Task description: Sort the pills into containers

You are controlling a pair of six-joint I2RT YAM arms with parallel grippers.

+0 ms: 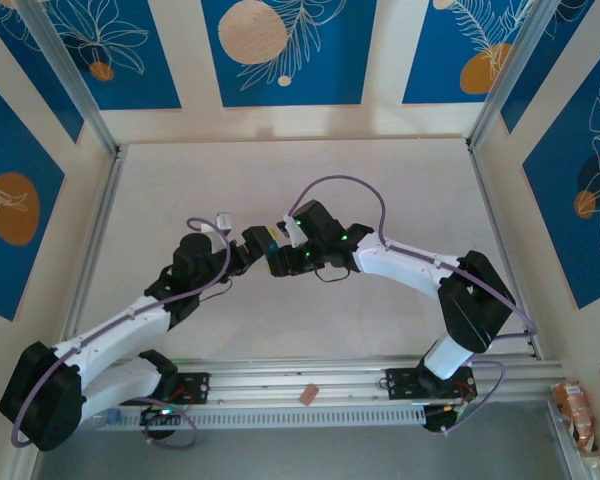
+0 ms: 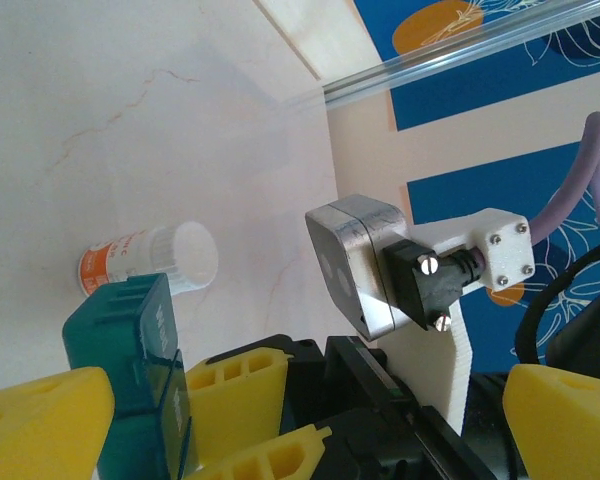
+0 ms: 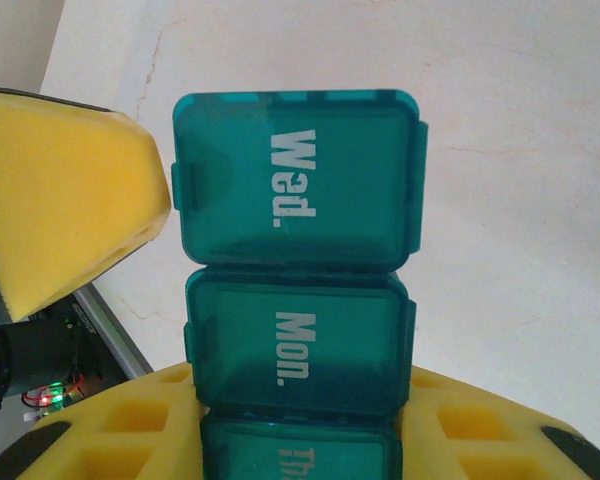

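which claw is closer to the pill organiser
Right. The right claw is shut on the organiser; the left claw is open, one finger close beside it.

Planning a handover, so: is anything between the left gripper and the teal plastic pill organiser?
Nothing visible. The teal plastic pill organiser sits inside the open left gripper, close to one finger, held by the right gripper.

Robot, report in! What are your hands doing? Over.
Left hand open, one finger beside the organiser. Right hand shut on organiser, Wed. and Mon. lids closed. Bottle stands on the table, apart from both hands.
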